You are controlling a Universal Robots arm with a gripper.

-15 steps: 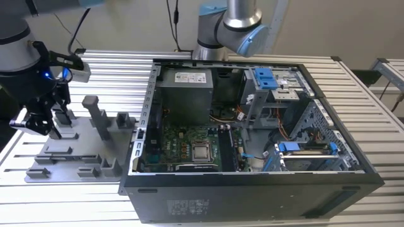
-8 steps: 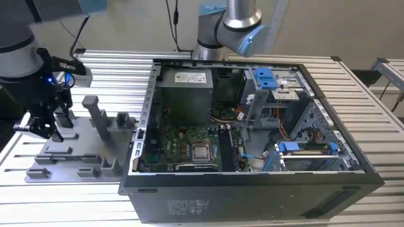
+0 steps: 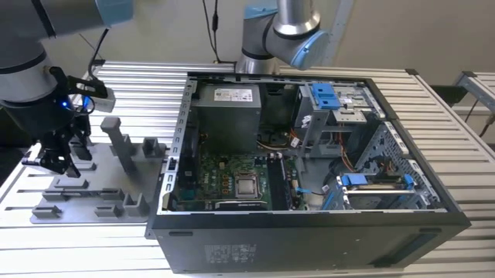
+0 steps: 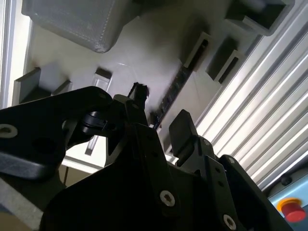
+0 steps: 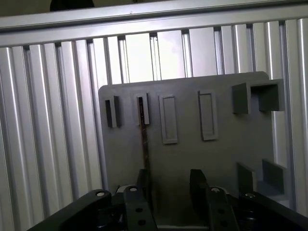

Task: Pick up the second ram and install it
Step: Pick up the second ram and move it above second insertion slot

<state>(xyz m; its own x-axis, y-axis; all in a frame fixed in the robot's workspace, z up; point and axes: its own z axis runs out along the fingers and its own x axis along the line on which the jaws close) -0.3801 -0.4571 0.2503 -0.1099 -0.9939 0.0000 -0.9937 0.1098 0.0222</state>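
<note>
Computer case at the exterior view's right, gray tray at its left; there our gripper hangs spread, empty, over the second ram, edge-up in its slot, in line with one finger: we should centre it between both before closing

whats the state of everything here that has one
gripper: open, holding nothing, over the grey tray
second ram: standing on edge in a tray slot, not gripped
computer case: lying on its side, side panel off, inside exposed
</note>
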